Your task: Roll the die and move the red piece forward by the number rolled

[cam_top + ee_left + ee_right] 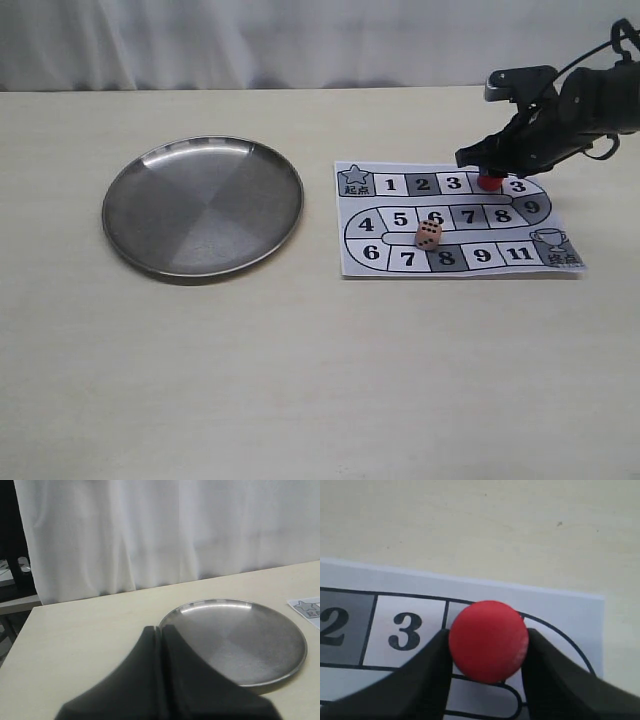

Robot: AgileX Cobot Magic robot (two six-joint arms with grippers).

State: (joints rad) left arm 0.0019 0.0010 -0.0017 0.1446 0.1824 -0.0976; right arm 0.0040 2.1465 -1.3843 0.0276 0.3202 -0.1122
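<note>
At the left, the left gripper had its black fingers pressed together with nothing between them. Next to it a round metal plate, dull and brushed, with a low rim, lay on the pale table. Further right was a printed paper board with numbered squares. The die, a small beige cube, rested on it near the middle-row 6; its top pips I could not count surely. The red piece, a smooth ball, stood just after the top-row 3, pinched from both sides by the right gripper.
</note>
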